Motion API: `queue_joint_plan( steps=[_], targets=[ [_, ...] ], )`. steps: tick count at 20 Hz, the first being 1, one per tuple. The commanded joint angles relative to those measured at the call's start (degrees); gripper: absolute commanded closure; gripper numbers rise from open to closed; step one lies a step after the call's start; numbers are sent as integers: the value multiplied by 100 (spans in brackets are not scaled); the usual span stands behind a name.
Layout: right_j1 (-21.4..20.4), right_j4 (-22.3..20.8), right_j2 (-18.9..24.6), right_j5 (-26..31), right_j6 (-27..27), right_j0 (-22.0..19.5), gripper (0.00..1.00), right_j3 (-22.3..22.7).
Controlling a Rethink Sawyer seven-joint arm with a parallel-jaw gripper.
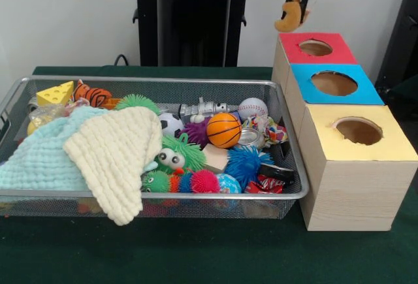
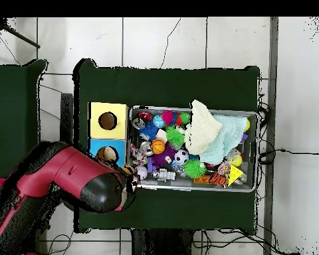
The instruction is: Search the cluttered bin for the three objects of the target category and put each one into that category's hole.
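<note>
My gripper hangs at the top right of the front view. It is shut on a brown, monkey-like plush toy, which dangles just above and behind the red-topped box's round hole. The silver wire-mesh bin fills the table's left and middle, crowded with toys. An orange striped plush tiger lies at its far left corner. In the overhead view my red arm covers the red box and the held toy; the bin lies to its right.
A blue-topped hole and a yellow-topped hole sit nearer the camera than the red one. In the bin lie a cream cloth, a mint cloth, a toy basketball, spiky rubber balls and a yellow cheese wedge.
</note>
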Motion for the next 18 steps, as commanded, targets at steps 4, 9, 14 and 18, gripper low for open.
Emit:
queue_joint_plan(
  steps=[4, 9, 14, 18],
  targets=[
    [881, 754, -968, -1154, 1704, -151, 100, 776],
    [883, 753, -617, -910, 1782, 31, 100, 900],
    [1064, 792, -825, -1034, 1789, -3, 100, 1076],
    [1239, 834, -1090, -1213, 1789, -46, 100, 1257]
  ],
)
